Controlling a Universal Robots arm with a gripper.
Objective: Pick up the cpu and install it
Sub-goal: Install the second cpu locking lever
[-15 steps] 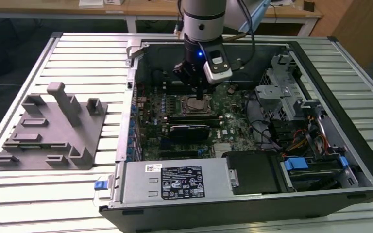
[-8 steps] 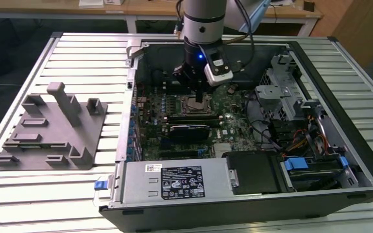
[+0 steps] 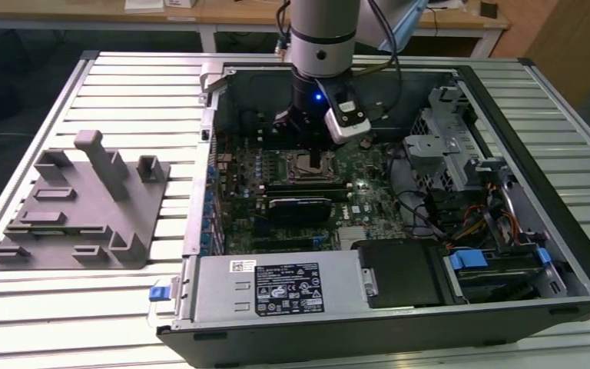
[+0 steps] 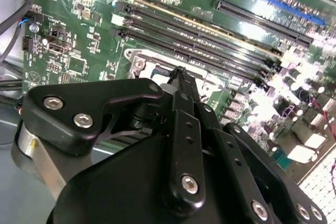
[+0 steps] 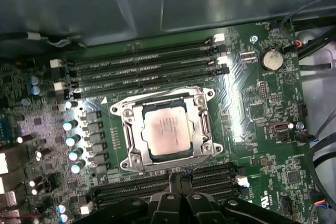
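Note:
The cpu [image 5: 165, 129], a silvery square chip, lies flat inside the metal socket frame [image 5: 164, 128] on the green motherboard [image 5: 252, 114]. In both wrist views my gripper [image 5: 178, 178] hangs just above the board, beside the socket's edge and over the memory slots. Its black fingers [image 4: 181, 85] meet at the tip with nothing between them. The exterior view has the gripper [image 3: 310, 146] reaching down into the open computer case, right over the socket [image 3: 313, 164].
The case walls [image 3: 500, 115] ring the motherboard. Long black memory slots [image 5: 147, 66] flank the socket on two sides. Cables and a drive cage [image 3: 449, 146] crowd the exterior view's right. A grey fixture block [image 3: 85, 204] sits on the slatted table at the left.

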